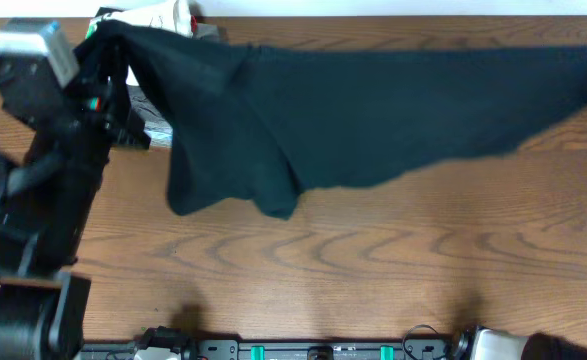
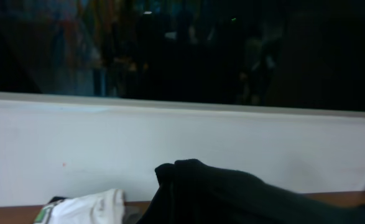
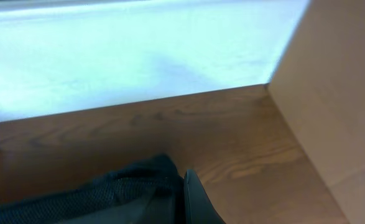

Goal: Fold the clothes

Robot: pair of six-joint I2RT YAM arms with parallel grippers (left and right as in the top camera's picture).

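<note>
The clothes (image 1: 373, 110), one black soft garment, hang stretched in a long band across the far side of the table. My left gripper (image 1: 106, 52) holds the garment's left end at the far left, shut on the fabric. In the left wrist view the black cloth (image 2: 219, 196) bunches over the jaws and hides the fingers. My right gripper is beyond the right edge of the overhead view. In the right wrist view it (image 3: 183, 180) is shut on a fold of the black fabric (image 3: 120, 190), with one dark finger (image 3: 198, 202) showing beside the cloth.
A folded white garment (image 1: 158, 15) lies at the far left edge behind the black cloth, also seen as a white bundle (image 2: 89, 208). A white wall (image 2: 182, 143) backs the wooden table (image 1: 373, 260). A light panel (image 3: 337, 93) stands at the table's right end.
</note>
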